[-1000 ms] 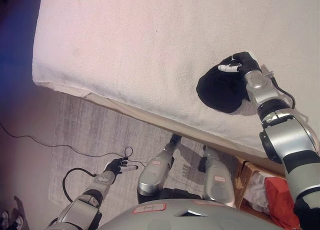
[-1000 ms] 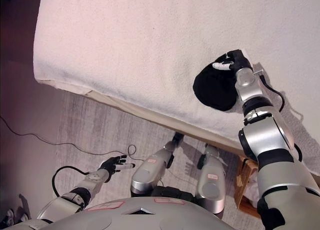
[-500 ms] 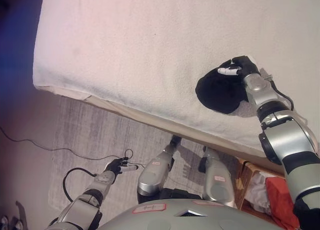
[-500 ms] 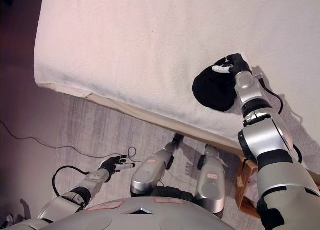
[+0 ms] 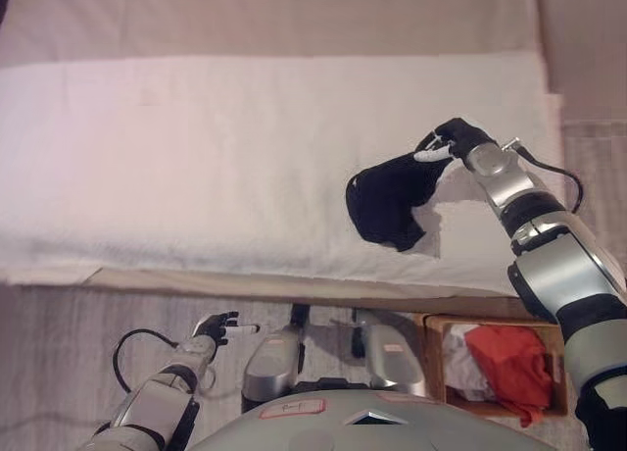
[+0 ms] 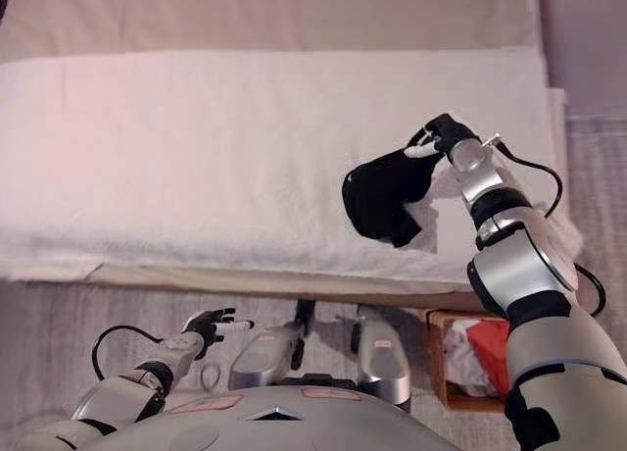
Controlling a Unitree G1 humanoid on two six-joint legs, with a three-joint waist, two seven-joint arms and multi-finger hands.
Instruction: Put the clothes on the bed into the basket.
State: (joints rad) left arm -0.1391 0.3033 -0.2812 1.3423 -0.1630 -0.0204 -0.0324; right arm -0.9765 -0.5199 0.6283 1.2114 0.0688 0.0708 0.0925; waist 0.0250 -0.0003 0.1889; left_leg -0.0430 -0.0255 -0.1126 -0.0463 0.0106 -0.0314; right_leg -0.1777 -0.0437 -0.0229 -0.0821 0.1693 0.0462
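Observation:
A black garment [image 5: 390,198] hangs from my right hand [image 5: 453,139], lifted a little above the white bed [image 5: 196,167] near its right end. The hand's fingers are curled round the cloth's upper edge. The wooden basket [image 5: 436,373] stands on the floor below the bed's front right edge, with red [image 5: 505,355] and white [image 5: 453,345] clothes in it. My left hand [image 5: 219,325] hangs low over the floor at the lower left, fingers relaxed and empty.
A grey rug [image 5: 59,353] covers the floor in front of the bed. The bed's front edge [image 5: 245,282] runs across the view between me and the mattress. A pale beige cover lies on the bed beyond the white towel.
The camera has swung, so the whole view shifted. My right hand has raised the black garment off the bed; it now hangs stretched instead of lying bunched. The left hand stays low.

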